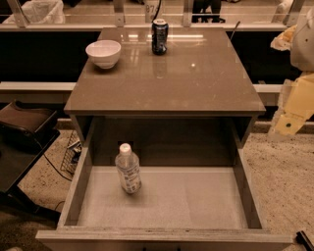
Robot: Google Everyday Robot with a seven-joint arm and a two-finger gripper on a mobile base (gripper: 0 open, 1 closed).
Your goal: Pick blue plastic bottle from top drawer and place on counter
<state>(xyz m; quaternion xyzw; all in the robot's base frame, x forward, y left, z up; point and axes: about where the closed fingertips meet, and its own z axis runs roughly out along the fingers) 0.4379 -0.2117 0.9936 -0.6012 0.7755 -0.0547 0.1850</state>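
Speckled pale flooring (284, 171) surrounds a grey-brown cabinet seen from the front and above, with a glazed railing (117, 14) along the back of the scene.

The clear plastic bottle (128, 169) stands upright inside the top drawer (73, 191), in the left half of the drawer's pale bottom and towards the rear. It has a white cap, a clear body and a white label with dark print, and it touches neither side wall. The top drawer is pulled fully out towards the viewer, and its front edge runs along the bottom of the view.

Above it lies the counter (196, 83), glossy and reflective. A dark soda can (159, 37) stands upright near the rear edge at about the middle. A white bowl (103, 53) sits at the rear left corner, well apart from the can.

To the right of the cabinet, pale yellow and white segments of the robot arm (294, 108) enter from the right margin, level with the counter's front corner and clear of it.

The gripper (305, 239) is the pale yellow part at the right margin, level with the counter's front right corner and well apart from the bottle (whether it is spread or closed cannot be told).

At left stand a dark padded seat (22, 122) and a wire basket (72, 149) beside the cabinet.
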